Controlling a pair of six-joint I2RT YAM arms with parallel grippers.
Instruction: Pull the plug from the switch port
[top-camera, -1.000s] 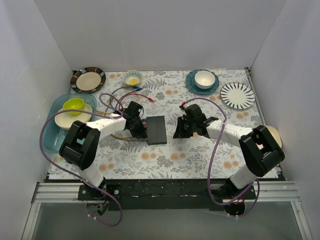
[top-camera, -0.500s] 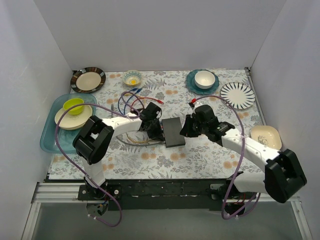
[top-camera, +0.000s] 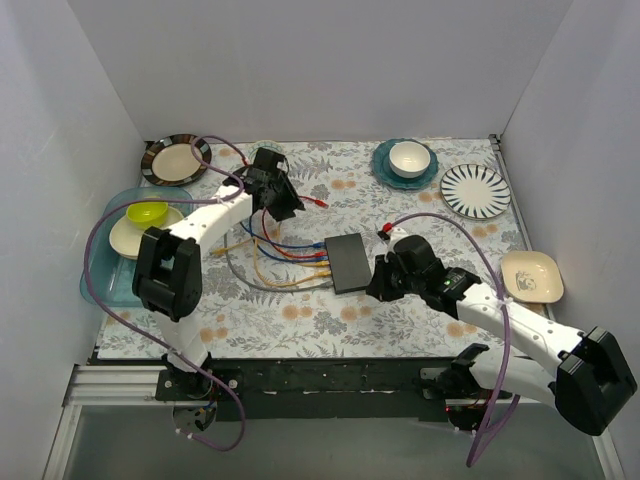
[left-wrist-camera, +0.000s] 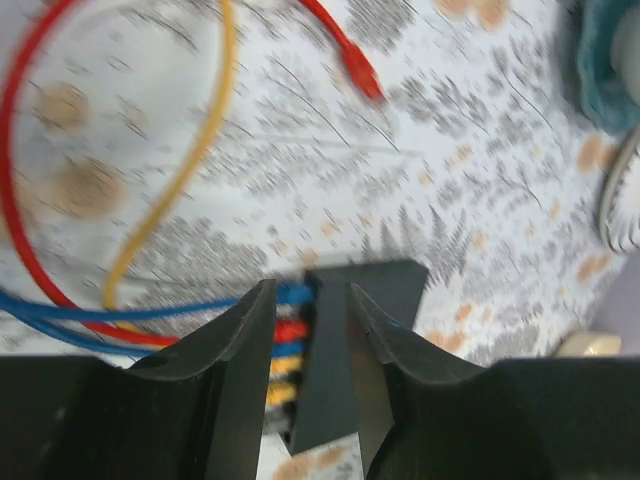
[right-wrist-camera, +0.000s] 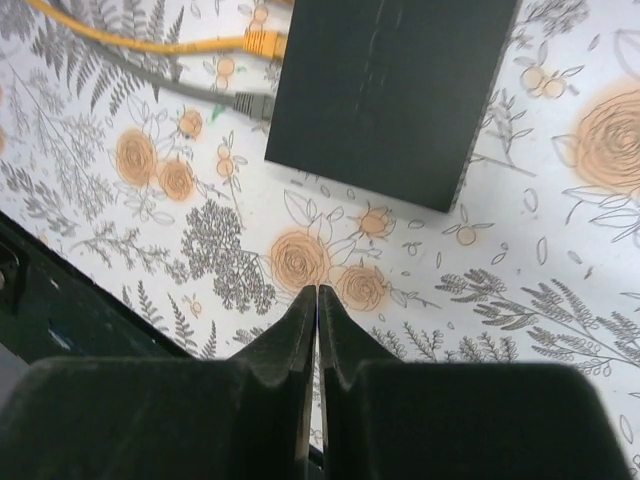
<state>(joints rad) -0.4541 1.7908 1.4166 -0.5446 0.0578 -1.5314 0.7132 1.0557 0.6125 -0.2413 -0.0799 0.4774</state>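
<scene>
The switch (top-camera: 350, 262) is a flat black box lying mid-table. Several plugs (top-camera: 322, 262) in blue, red and yellow sit in the sockets on its left edge, their cables fanning out to the left. My left gripper (top-camera: 285, 203) hovers well behind and left of the switch, open and empty. In the left wrist view (left-wrist-camera: 310, 292) the switch (left-wrist-camera: 385, 285) and plugs (left-wrist-camera: 290, 328) show far below between the fingers. A loose red plug (left-wrist-camera: 365, 78) lies on the cloth. My right gripper (top-camera: 380, 286) is shut and empty, just off the switch's near right corner (right-wrist-camera: 390, 90). A yellow plug (right-wrist-camera: 262, 42) and a grey plug (right-wrist-camera: 250, 103) show there.
A teal tray (top-camera: 98, 270) with a plate and green bowl stands at the left. A dark-rimmed plate (top-camera: 170, 160) is at the back left. A white bowl on a teal plate (top-camera: 408, 158), a striped plate (top-camera: 475, 190) and a cream dish (top-camera: 530, 275) stand at the right.
My left gripper has pulled away from the switch to the back left, and the cables now lie spread out. The switch has slid right. My right arm has swung toward the near side.
</scene>
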